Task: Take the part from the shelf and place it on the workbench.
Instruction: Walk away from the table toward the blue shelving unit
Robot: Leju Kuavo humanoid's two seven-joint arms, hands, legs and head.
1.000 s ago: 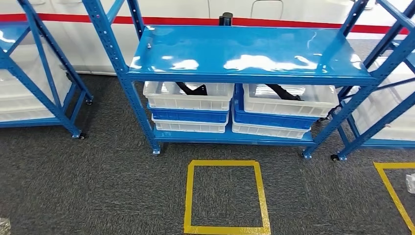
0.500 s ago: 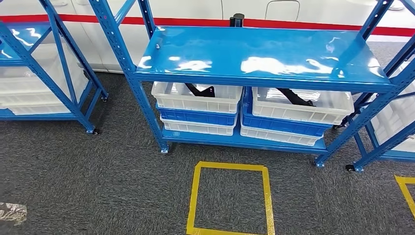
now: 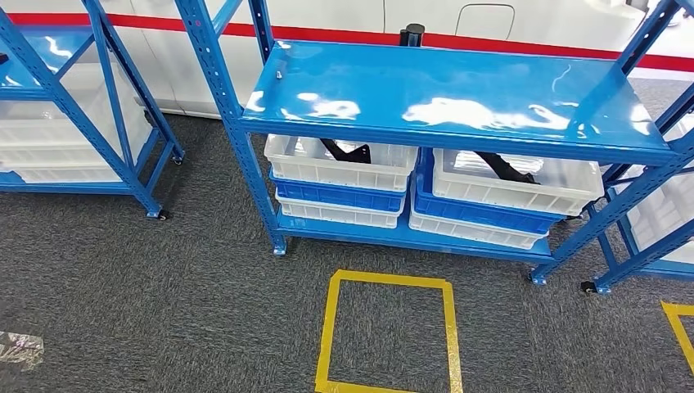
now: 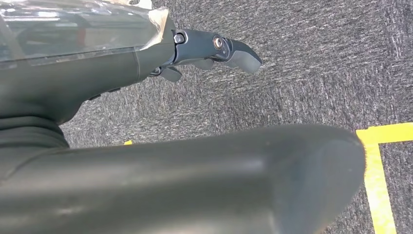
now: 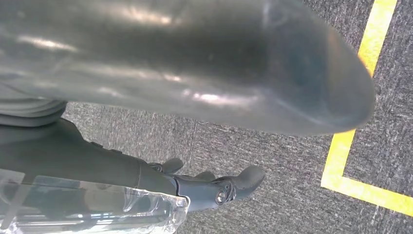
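Observation:
A blue metal shelf (image 3: 458,90) stands ahead, its top board bare and shiny. On its low level sit stacked white and blue bins. A black part (image 3: 348,151) lies in the top left white bin (image 3: 340,170), and another black part (image 3: 503,168) lies in the top right white bin (image 3: 511,190). My left hand (image 4: 97,87) hangs over grey carpet with its fingers (image 4: 234,51) stretched out and nothing in it. My right hand (image 5: 73,151) hangs the same way, its fingers (image 5: 234,185) straight and holding nothing.
A yellow tape square (image 3: 389,282) marks the carpet in front of the shelf. More blue shelves with white bins stand at the left (image 3: 74,106) and at the right (image 3: 655,205). A black post (image 3: 412,34) stands behind the shelf by the white wall.
The whole picture has shifted, so the camera has moved: the shelf and the tape square now sit a little further right. Nothing on the shelf has moved.

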